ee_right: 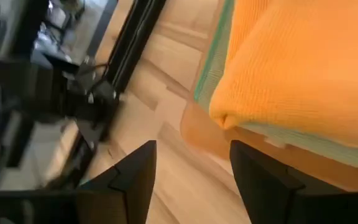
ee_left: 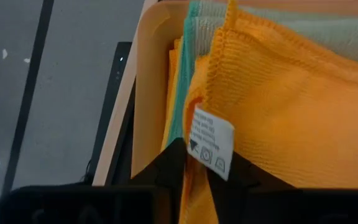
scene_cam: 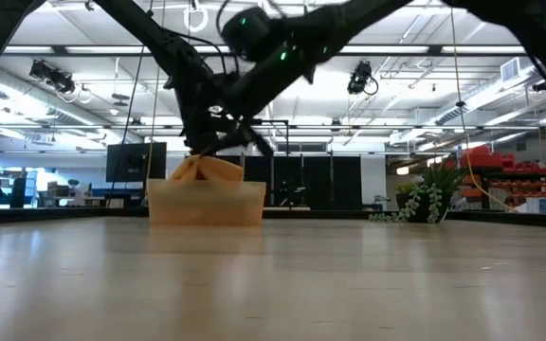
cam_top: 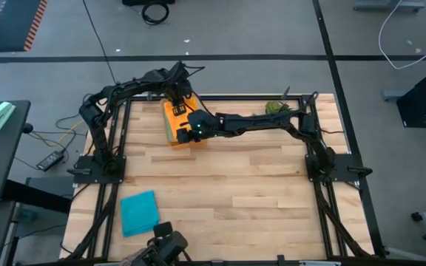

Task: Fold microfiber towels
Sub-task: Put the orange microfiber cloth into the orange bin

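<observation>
An orange tray [cam_top: 170,127] stands at the table's far left and holds a stack of microfiber towels. An orange towel [ee_left: 291,106] lies on top, with sage green and teal ones [ee_left: 191,37] under it. My left gripper [ee_left: 197,177] hangs over the tray's far side, shut on the orange towel's edge. My right gripper [ee_right: 191,180] is open beside the tray's near left corner, below a folded corner of the orange towel [ee_right: 229,118], with only table wood between its fingers. A folded teal towel [cam_top: 139,212] lies flat at the near left. My left gripper pinches the orange towel's hemmed edge [ee_left: 194,134] between its two fingers, right by the white care label [ee_left: 210,140]. The fingers come steeply from above, from the far side. The rest of the towel lies slack on the stack in the tray.
A small green plant [cam_top: 276,107] stands at the far edge, right of the tray. Bare wood runs across the middle and right of the table [cam_top: 257,185]. Black frame rails [cam_top: 117,148] border the sides.
</observation>
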`<state>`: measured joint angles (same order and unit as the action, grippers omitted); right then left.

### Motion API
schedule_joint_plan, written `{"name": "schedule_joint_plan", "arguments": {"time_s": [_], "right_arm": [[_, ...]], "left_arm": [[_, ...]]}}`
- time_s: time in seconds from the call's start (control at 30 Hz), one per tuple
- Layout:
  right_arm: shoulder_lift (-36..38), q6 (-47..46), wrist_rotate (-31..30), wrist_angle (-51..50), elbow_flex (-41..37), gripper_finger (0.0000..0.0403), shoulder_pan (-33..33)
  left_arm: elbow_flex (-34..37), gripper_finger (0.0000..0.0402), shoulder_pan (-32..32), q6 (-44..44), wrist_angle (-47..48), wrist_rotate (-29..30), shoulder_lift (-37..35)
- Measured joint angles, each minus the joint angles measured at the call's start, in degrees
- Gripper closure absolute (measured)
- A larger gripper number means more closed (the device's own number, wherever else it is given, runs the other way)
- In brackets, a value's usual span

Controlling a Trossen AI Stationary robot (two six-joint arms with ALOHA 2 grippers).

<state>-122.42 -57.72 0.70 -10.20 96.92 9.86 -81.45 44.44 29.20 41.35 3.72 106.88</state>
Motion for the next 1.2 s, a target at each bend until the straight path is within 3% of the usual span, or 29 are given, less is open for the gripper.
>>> {"name": "schedule_joint_plan", "arguments": {"time_s": [0.27,0.43,0.57,0.77,0.93,1.1,1.2], "right_arm": [[12.70,14.61,-9.61,-20.38,0.00,0.0191,0.75],[15.35,21.93,-5.01,-24.18,0.03,0.0193,5.51],[15.34,33.37,-3.22,-25.32,0.00,0.0194,7.12],[15.07,38.83,-5.18,-27.81,-0.07,0.0193,7.37],[15.07,44.27,-10.09,-26.92,-0.07,0.0194,6.23],[15.07,54.92,-13.47,-18.88,-5.21,0.0194,3.88],[15.02,61.86,-12.87,-7.36,-12.72,0.0194,0.85]], "left_arm": [[-4.09,0.0247,-0.24,-2.12,6.68,2.52,-1.36],[-8.25,0.0202,0.42,-7.25,14.52,2.24,-4.51],[-6.24,0.0182,0.22,-12.76,17.99,-6.09,-9.63],[6.24,0.0191,-4.68,-16.86,14.31,-8.22,-22.55],[25.06,0.0210,-14.16,-19.93,-4.25,-7.41,-35.63],[43.11,0.0222,-23.22,-20.89,-26.52,1.99,-42.08],[48.01,0.0222,-26.99,-17.98,-31.37,9.66,-42.17]]}}
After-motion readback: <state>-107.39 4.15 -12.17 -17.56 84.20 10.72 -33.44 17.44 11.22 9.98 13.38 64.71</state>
